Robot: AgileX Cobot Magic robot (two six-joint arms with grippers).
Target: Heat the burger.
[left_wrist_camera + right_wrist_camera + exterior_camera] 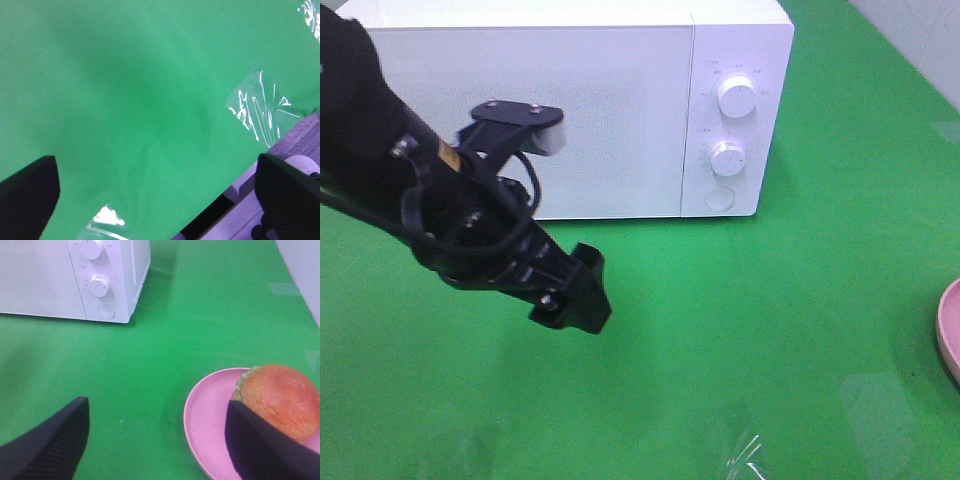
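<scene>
My left claw point(155, 200) wide open, empty, over green mat point(125, 100). My right claw point(155, 440) open, empty; burger point(280, 400) on pink plate point(207, 405), microwave point(620, 100) shut.

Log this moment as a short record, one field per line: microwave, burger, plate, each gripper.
microwave: white microwave at the back of the green table, door shut, two knobs and a round button on its right panel
burger: burger sits on the plate, not yet in the microwave
plate: pink plate on the table, only its edge shows in the high view
left gripper: left gripper open, empty, above bare table
right gripper: right gripper open, empty, near the plate
</scene>
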